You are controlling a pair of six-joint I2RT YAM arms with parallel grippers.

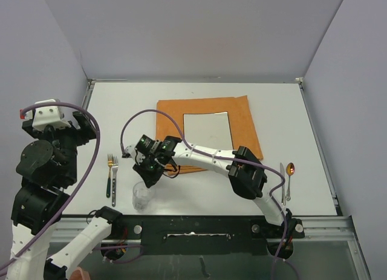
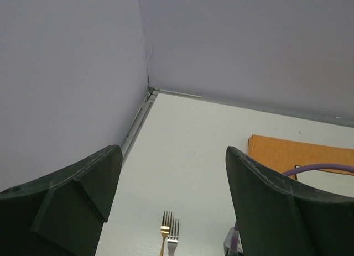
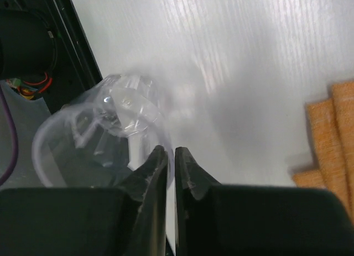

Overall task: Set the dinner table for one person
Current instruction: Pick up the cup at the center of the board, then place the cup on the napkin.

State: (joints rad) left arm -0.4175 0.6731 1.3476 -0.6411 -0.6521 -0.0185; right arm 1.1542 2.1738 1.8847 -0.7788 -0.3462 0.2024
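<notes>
The dinner table (image 1: 121, 110), an off-white top with thin metal edging, is seen from above filling the space between pale walls, with both arm bases bolted along its near edge.

At far left, the left arm is held raised above the table's left edge. In its wrist view the left gripper (image 2: 172, 150) is shown with jaws wide apart and nothing between them, pointed toward the far-left corner.

Just to the right, two forks are laid side by side near the near-left part of the table, tines pointing to the far side: a gold fork (image 1: 109, 171) with a dark handle on the left and a silver fork (image 1: 114, 182) touching or almost touching it on the right.

Right of the forks, a clear plastic cup (image 1: 142, 196) is seen close to the near edge. The right arm is stretched across from its base at the near right, and the right gripper (image 3: 170, 153) is brought down over the cup, jaws drawn almost together and clamped on its rim.

Farther right, at the table's middle, an orange cloth mat (image 1: 242, 120) is spread out, with a square white plate (image 1: 205, 130) set on it.

At the near right, a knife (image 1: 282, 184) and a spoon (image 1: 289, 177) are laid side by side, the spoon on the right.
</notes>
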